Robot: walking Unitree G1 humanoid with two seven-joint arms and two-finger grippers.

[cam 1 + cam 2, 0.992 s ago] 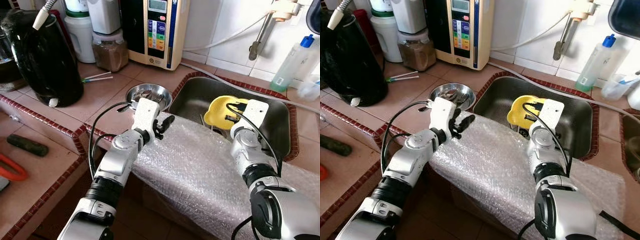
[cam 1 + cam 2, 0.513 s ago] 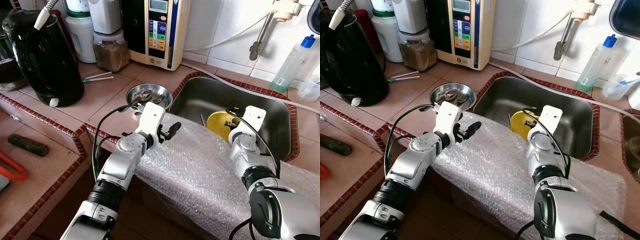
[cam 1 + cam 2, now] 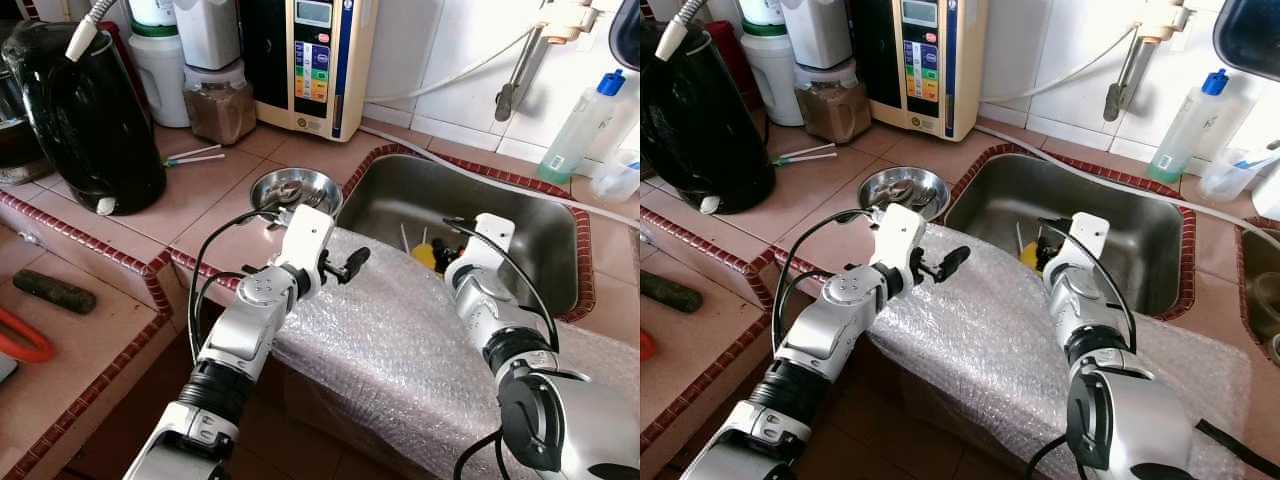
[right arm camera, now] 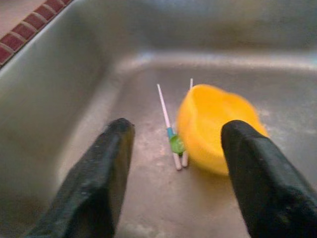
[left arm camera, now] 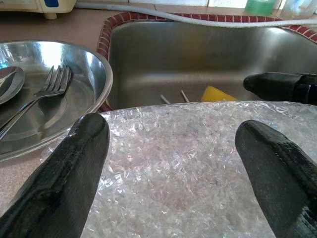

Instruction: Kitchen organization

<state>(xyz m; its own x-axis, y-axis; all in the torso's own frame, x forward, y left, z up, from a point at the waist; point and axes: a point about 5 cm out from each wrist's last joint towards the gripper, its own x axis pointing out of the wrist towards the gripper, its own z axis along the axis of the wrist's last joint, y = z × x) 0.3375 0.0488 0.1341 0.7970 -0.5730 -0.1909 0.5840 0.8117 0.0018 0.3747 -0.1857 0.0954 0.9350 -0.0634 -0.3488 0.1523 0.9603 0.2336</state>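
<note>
Inside the stainless steel sink [image 3: 400,205], a yellow bowl [image 4: 215,126] lies on the bottom with two white chopsticks [image 4: 171,130] touching its left side. Right gripper [image 4: 176,173] hangs in the sink above them, fingers apart, holding nothing. Left gripper [image 5: 171,168] hovers over the bubble wrap sheet [image 3: 400,340] draped across the sink's near edge, fingers apart, holding nothing. Left of the sink, a steel dish [image 3: 262,188] on the tiled counter [image 3: 200,200] holds a fork [image 5: 42,94] and a spoon [image 5: 7,82]. Farther left stands a black kettle [image 3: 85,115]. At the far wall stand a lidded jar [image 3: 218,100] of brown powder and a water ionizer [image 3: 310,60]. A plastic bottle [image 3: 580,125] stands at the far right.
</note>
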